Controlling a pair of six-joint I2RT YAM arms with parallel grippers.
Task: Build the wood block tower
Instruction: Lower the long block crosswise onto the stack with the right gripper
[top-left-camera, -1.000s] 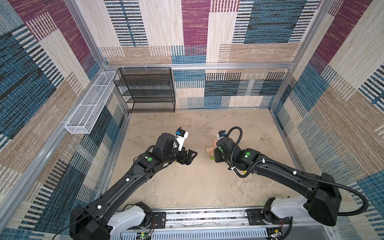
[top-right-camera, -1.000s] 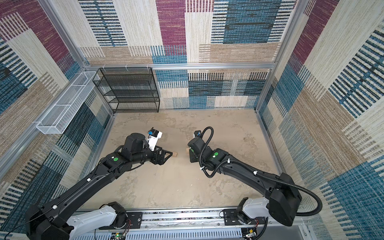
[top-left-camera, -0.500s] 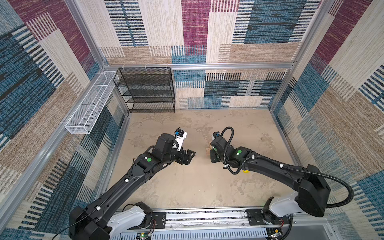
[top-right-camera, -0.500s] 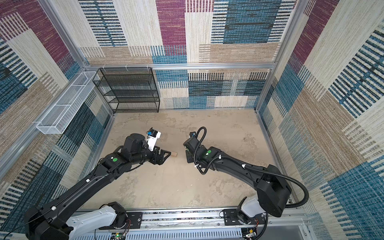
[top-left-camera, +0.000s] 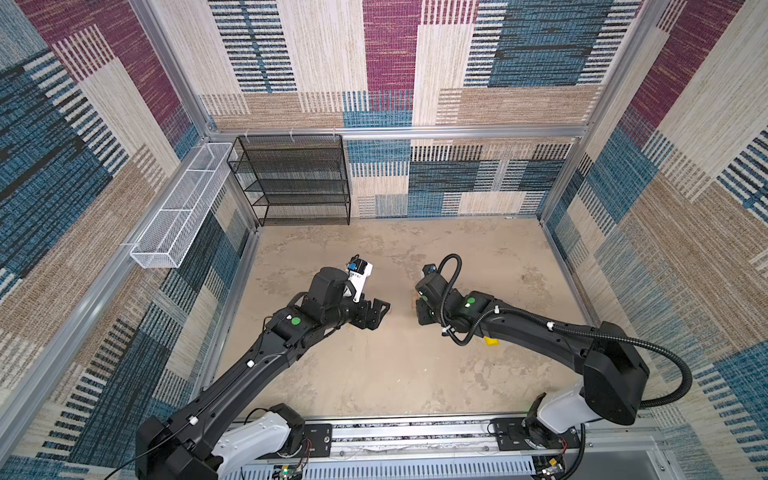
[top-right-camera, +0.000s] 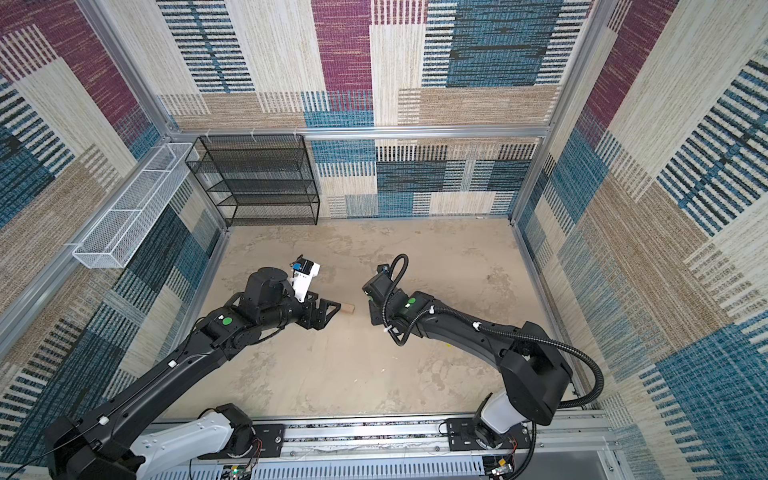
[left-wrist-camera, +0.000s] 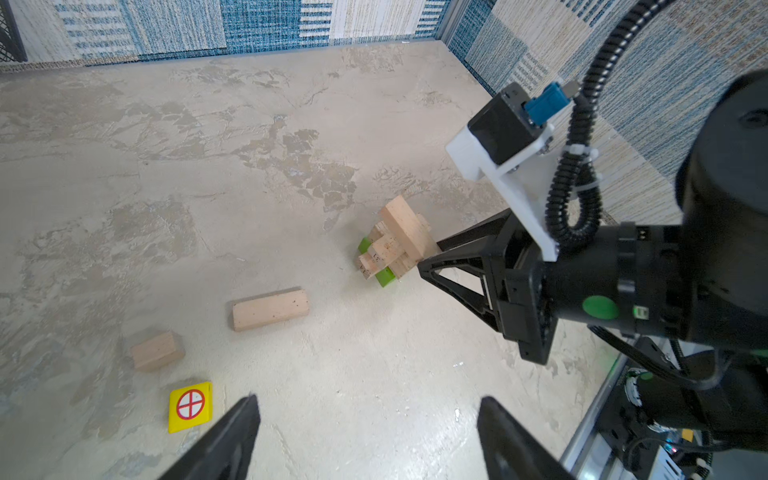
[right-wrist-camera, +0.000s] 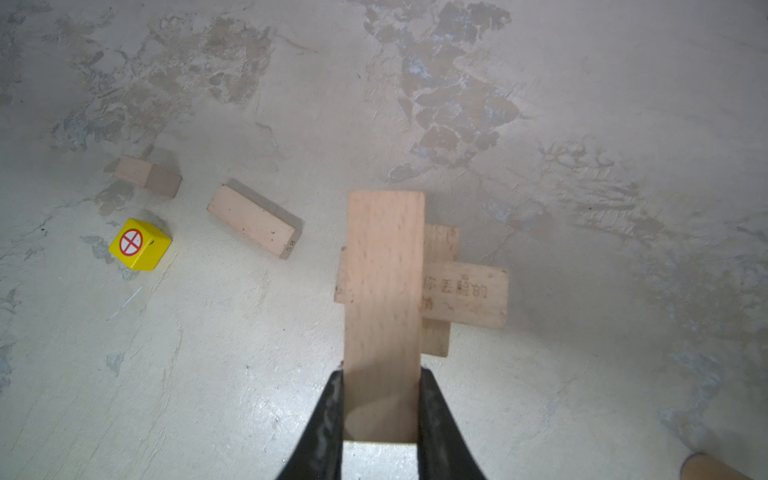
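Observation:
My right gripper (right-wrist-camera: 380, 374) is shut on a plain tan brick (right-wrist-camera: 384, 282). It holds the brick lengthwise over the wood block tower (left-wrist-camera: 386, 249), a crosswise stack of tan bricks on a green oblong (left-wrist-camera: 384, 277). Whether the brick touches the stack I cannot tell. In both top views the right gripper (top-left-camera: 417, 309) hides the tower. My left gripper (left-wrist-camera: 368, 409) is open and empty, well above the floor. Loose wood blocks lie beside it: a tan brick (left-wrist-camera: 270, 309), a small tan cube (left-wrist-camera: 157, 351) and a red-marked yellow cube (left-wrist-camera: 190, 406).
A yellow piece (top-left-camera: 492, 341) lies under the right forearm. A tan round piece (right-wrist-camera: 715, 467) sits near the right gripper. A black wire shelf (top-left-camera: 295, 178) stands at the back left, and a white wire basket (top-left-camera: 178, 208) hangs on the left wall.
The right arm has come down a little with its brick and now covers the tower, which showed in the top views a second ago. The left gripper has barely moved.

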